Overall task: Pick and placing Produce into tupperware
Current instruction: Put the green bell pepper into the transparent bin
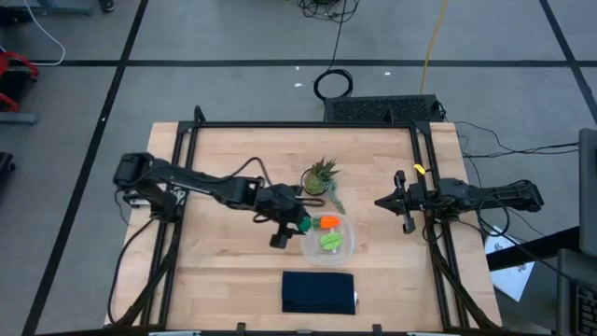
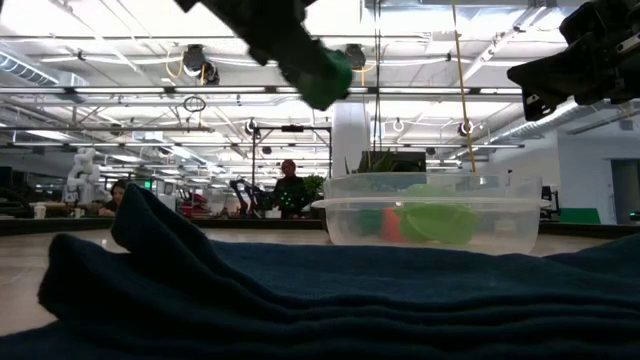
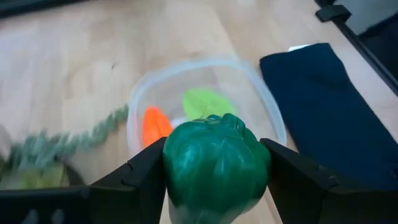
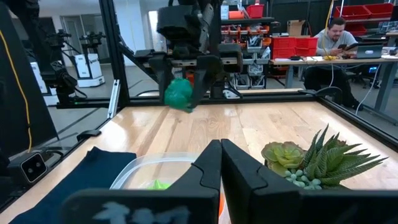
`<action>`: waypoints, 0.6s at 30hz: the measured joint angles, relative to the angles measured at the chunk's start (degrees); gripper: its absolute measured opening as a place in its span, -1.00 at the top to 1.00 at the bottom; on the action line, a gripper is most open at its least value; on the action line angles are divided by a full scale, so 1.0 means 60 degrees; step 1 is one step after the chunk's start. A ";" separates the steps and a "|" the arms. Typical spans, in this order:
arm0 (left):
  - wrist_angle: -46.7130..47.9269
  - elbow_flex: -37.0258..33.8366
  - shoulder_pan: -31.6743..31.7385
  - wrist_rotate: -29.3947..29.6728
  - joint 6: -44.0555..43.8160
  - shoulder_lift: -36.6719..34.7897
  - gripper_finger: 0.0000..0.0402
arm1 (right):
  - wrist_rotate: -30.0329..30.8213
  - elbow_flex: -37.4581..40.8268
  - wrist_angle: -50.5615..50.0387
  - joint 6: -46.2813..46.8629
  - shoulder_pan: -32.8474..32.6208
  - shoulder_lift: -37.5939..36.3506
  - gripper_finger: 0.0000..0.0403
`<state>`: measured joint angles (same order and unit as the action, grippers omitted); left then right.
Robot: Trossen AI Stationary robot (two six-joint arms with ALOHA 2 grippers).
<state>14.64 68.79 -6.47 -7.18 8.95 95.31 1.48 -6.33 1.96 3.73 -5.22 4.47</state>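
My left gripper (image 1: pixel 297 224) is shut on the dark green toy pepper (image 3: pixel 214 165), held in the air just left of the clear tupperware (image 1: pixel 328 239); the pepper also shows in the low view (image 2: pixel 326 75) and the right wrist view (image 4: pixel 179 93). The orange carrot (image 1: pixel 327 222) and the lime-green piece (image 1: pixel 331 242) lie inside the tupperware. My right gripper (image 1: pixel 405 202) is shut and empty, in the air at the table's right side. My left gripper pinches the dark green pepper by its two opposite sides (image 3: pixel 169 163) between its two fingers. The fingers (image 4: pixel 202 74) slant down from the table's left. The pepper is lifted clear of the table, high above the tupperware's rim level.
A spiky potted plant (image 1: pixel 321 177) stands just behind the tupperware. A folded dark navy cloth (image 1: pixel 318 292) lies at the near edge, in front of the tupperware. People sit in the room beyond the table.
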 joint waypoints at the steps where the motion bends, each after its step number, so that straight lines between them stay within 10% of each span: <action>1: 0.0031 0.0256 0.0017 -0.0111 0.0169 0.0240 -0.14 | 0.0001 0.0000 0.0000 -0.0001 0.0001 0.0000 1.00; 18: -0.1728 0.1133 -0.0099 -0.1546 0.0287 0.2320 -0.14 | -0.0001 0.0000 0.0000 -0.0055 -0.0003 0.0000 1.00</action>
<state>4.28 75.59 -7.07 -16.46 10.67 109.23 1.48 -6.33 1.96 3.40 -5.23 4.47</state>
